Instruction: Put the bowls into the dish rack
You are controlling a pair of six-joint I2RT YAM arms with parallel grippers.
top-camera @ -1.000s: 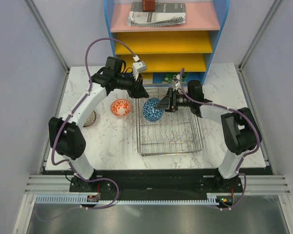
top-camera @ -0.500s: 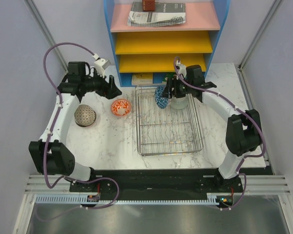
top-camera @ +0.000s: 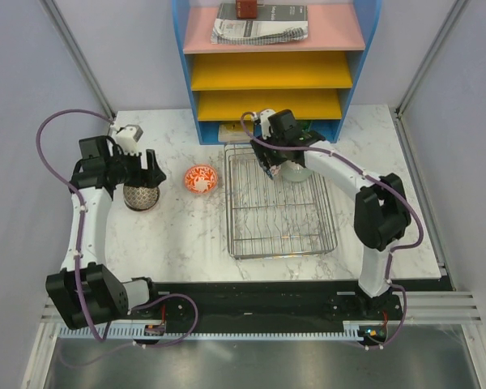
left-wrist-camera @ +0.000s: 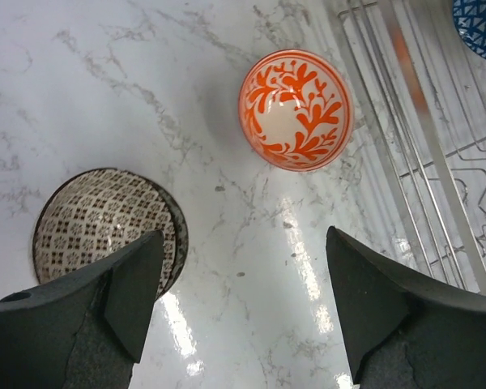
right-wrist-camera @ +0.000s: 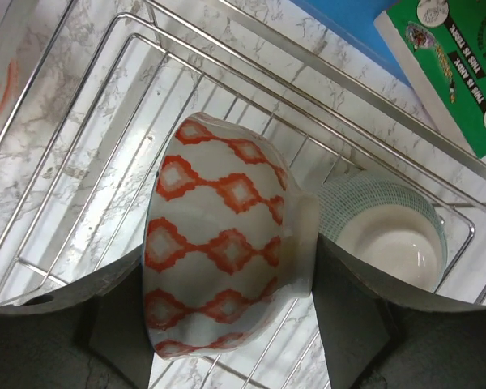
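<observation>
Where the left tool (left-wrist-camera: 245, 243) hangs open over the desk (left-wrist-camera: 105, 97) beside the brown bowl (left-wrist-camera: 97, 227), we list the red-diamond bowl (right-wrist-camera: 219, 219), clamped on edge by the right tool (right-wrist-camera: 227, 259) over the rack (top-camera: 282, 227): likely stiff, glaze-slick, breakable, best held across its rim.

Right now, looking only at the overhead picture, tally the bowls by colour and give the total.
grey-brown patterned bowl: 1
red-orange patterned bowl: 1
blue patterned bowl: 1
pale green bowl: 1
Total: 4
</observation>
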